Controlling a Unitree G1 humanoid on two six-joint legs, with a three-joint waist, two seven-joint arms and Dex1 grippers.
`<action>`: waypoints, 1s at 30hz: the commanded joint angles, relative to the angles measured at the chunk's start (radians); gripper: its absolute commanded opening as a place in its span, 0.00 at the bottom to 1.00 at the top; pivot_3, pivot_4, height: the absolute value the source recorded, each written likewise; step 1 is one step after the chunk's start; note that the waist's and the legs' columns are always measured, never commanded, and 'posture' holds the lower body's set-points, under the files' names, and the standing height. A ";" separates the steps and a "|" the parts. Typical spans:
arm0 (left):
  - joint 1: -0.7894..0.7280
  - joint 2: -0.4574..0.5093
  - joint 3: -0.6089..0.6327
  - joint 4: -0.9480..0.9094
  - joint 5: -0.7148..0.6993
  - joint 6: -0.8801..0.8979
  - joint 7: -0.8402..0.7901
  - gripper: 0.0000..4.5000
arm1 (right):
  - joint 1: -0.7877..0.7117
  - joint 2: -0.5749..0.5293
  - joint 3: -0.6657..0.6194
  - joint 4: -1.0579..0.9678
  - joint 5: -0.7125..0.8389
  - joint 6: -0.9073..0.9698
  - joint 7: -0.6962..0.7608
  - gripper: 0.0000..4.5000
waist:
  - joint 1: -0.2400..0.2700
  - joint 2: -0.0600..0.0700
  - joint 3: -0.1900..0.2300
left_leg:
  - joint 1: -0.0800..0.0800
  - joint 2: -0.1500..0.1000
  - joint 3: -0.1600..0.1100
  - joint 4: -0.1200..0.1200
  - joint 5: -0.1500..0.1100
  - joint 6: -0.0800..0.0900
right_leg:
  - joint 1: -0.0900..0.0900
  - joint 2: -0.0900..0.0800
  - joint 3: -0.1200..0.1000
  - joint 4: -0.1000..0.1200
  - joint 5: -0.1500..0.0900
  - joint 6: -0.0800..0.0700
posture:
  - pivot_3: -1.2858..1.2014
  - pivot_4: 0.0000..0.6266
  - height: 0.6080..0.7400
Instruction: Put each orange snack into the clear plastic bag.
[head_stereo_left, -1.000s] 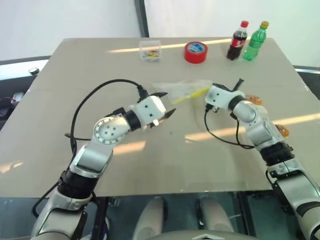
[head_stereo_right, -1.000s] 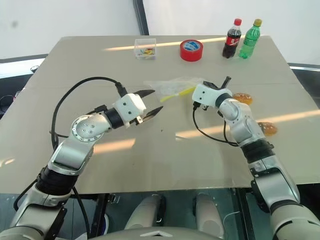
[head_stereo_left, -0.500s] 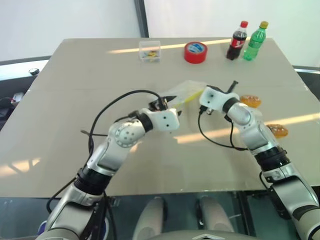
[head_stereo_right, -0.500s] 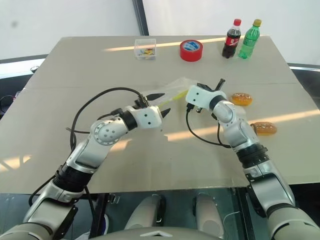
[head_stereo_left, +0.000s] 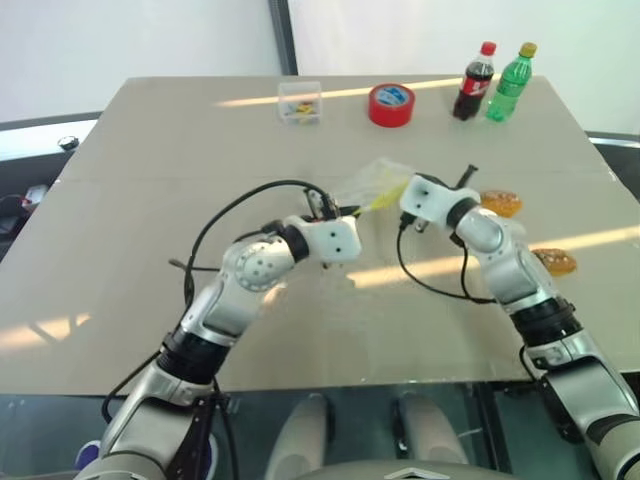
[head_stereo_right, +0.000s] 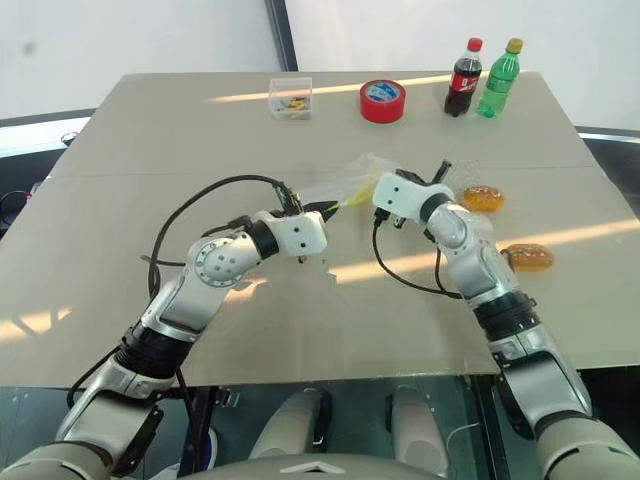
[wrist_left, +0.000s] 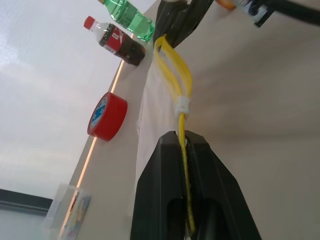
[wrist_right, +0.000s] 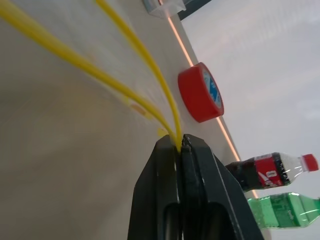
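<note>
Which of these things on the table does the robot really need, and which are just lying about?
Needed:
- crinkly clear plastic bag with yellow seal strip
- two glossy orange oval snacks

Lying about:
- red tape roll
- dark cola bottle
- green plastic bottle
- small clear rigid box

Both arms are silver-grey with black joint bands and white wrist housings. A round elbow disc on the left arm (head_stereo_left: 258, 266) shows a ring of small screws. Black cables loop beside each arm.
</note>
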 joint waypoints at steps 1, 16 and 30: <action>-0.024 0.021 0.053 0.024 -0.013 -0.055 0.016 0.00 | 0.046 -0.008 -0.062 -0.119 0.037 0.047 0.012 0.36 | 0.000 0.000 0.000 | 0.000 0.000 0.000 0.000 0.000 0.000 | 0.000 0.000 0.000 0.000 0.000 0.000 | 0.52 0.24 1.00; -0.010 0.045 0.079 0.071 -0.026 -0.143 -0.006 0.00 | 0.096 0.343 -0.248 -0.484 0.491 0.588 0.045 0.03 | 0.000 0.000 0.000 | 0.001 0.000 -0.002 0.001 0.000 0.000 | 0.001 0.000 -0.002 0.002 0.000 0.000 | 0.52 0.24 1.00; 0.019 0.042 0.094 -0.018 -0.091 -0.110 -0.064 0.00 | 0.095 0.342 -0.174 -0.359 0.540 0.522 0.016 0.03 | -0.002 0.000 0.000 | 0.000 0.000 -0.004 0.001 0.000 0.000 | 0.001 0.000 -0.003 0.001 0.000 0.000 | 0.52 0.24 1.00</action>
